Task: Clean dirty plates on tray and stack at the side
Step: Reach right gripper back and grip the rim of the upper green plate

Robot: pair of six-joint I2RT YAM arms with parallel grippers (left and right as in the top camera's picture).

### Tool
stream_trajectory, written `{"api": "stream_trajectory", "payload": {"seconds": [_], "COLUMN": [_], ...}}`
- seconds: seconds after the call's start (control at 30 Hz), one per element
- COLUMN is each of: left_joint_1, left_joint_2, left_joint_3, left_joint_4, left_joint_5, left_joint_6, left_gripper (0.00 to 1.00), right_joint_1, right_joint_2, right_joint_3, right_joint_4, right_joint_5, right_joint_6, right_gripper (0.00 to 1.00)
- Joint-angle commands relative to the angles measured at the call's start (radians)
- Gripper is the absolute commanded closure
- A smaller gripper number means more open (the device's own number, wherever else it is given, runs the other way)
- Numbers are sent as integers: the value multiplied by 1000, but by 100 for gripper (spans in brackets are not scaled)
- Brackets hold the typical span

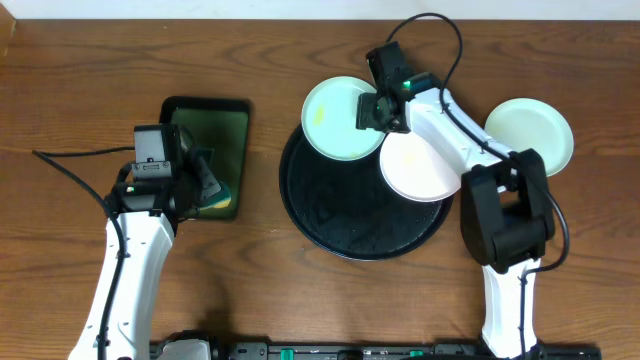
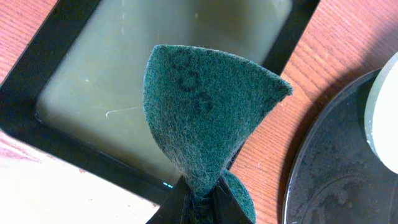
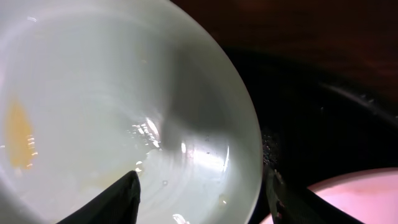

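A pale mint plate with a yellow smear rests on the far-left rim of the round black tray. My right gripper is open, its two fingers wide apart across this plate's right edge, one over the inside and one outside the rim. A white plate lies on the tray's right part and shows pinkish in the right wrist view. A second mint plate lies on the bare wood at the right. My left gripper is shut on a green scouring pad.
The rectangular black tray with the green inside sits left of the round tray, and my left gripper hangs over it. The round tray's edge shows at the right of the left wrist view. Cables run over the table's far side.
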Motion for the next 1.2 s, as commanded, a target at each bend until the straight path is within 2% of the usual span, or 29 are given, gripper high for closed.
{"api": "stream_trajectory", "payload": {"seconds": [0.0,0.13,0.33,0.43,0.5,0.7,1.0,1.17], "left_joint_1": [3,3,3,3,3,3,2,2], "left_joint_2": [-5,-5,-5,-5,-5,-5,-5,-5], "left_joint_3": [-10,-10,-10,-10,-10,-10,-10,-10], "left_joint_4": [-14,-14,-13,-12,-12,-12,1,19], "left_joint_5": [10,10,10,10,10,10,70,98], "left_joint_6": [18,18,18,18,18,18,49,48], "left_gripper": [92,92,92,92,92,92,92,92], "right_joint_1": [1,5,23,27,27,27,29,28], "right_joint_2": [48,60,60,60,58,36,-30,-28], "right_joint_3": [11,11,15,32,50,130,180,96], "right_joint_4": [-1,3,18,4,-12,-101,-410,-406], "right_joint_5": [27,-11,-12,-16,-25,-150,-168,-158], "right_joint_6": [54,50,14,8,6,-125,-340,-386], "right_gripper": [38,41,62,79,97,99,99,99]}}
